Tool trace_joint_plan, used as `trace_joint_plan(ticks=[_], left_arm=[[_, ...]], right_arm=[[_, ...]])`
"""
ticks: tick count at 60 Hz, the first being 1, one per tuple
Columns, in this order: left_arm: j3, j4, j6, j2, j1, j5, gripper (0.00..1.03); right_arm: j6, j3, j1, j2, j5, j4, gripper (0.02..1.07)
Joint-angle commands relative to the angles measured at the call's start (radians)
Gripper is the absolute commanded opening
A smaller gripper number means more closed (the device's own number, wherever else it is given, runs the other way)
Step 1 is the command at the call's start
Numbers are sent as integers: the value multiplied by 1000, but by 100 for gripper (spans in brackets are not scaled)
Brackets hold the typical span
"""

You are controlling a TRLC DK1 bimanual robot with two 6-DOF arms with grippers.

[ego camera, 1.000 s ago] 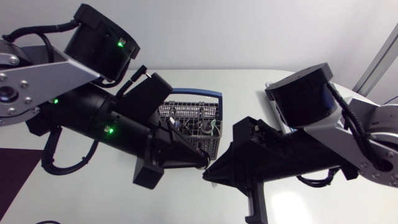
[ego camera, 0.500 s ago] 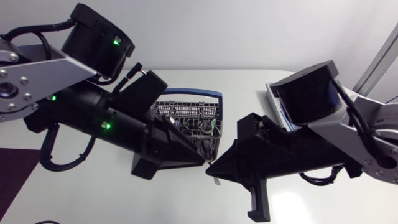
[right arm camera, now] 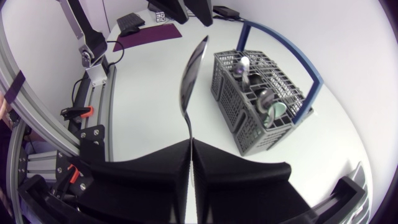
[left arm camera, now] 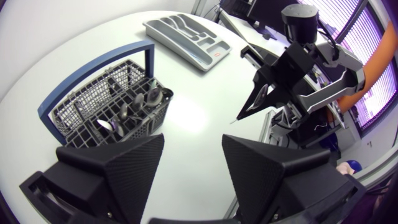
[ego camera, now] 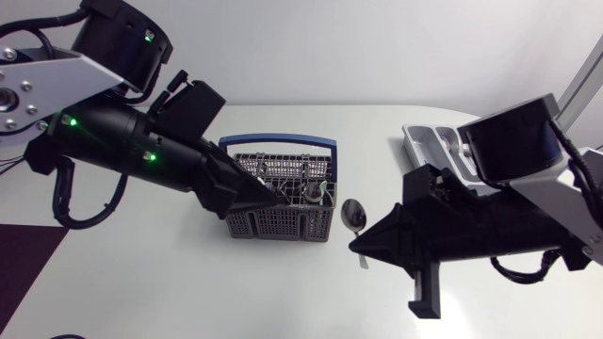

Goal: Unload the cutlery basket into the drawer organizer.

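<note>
1. The spoon is just beside the cutlery basket, on the side that faces the drawer organizer. It does not touch the basket.
2. In the head view the spoon's long axis runs about parallel to that side of the basket. The bowl is toward the basket's blue handle and the stem goes toward the near edge of the table.
3. The right gripper has its fingers clenched on the stem. In the right wrist view the two fingers meet on the spoon. It stands straight out ahead of the right gripper, bowl first, and points past the basket.
4. The height of the spoon over the table I cannot tell.
5. The left gripper is over the basket's near corner. In the left wrist view the left gripper has its fingers released and wide apart, with nothing between them.
6. More cutlery stands in the basket.
7. Only the left wrist view shows the whole organizer, well apart from the basket. It has a small red label, too small to read.
8. This view also shows the right gripper from the front, tilted down toward the table.
</note>
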Motion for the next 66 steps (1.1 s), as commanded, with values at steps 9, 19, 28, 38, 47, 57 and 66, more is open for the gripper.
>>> trace_joint_plan(ticks=[9, 19, 28, 38, 47, 57, 66], left_arm=[[28, 6, -15, 42, 19, -85, 70], [23, 25, -20, 57, 19, -151, 70], [20, 45, -32, 71, 17, -200, 70], [14, 59, -32, 84, 17, -234, 70], [6, 68, -32, 85, 16, -257, 70], [6, 74, -37, 91, 10, -277, 70], [5, 75, -41, 96, 8, -285, 70]], right_arm=[[-229, -35, -231, -34, -21, -100, 8], [-410, -31, -409, -19, -35, -167, 8], [-545, -24, -545, 63, -35, -175, 8], [-694, 6, -679, 172, -32, -179, 8], [-873, 112, -829, 299, -34, -238, 8], [-1038, 227, -955, 423, 9, -254, 8], [-1120, 339, -1030, 563, 46, -256, 8]])
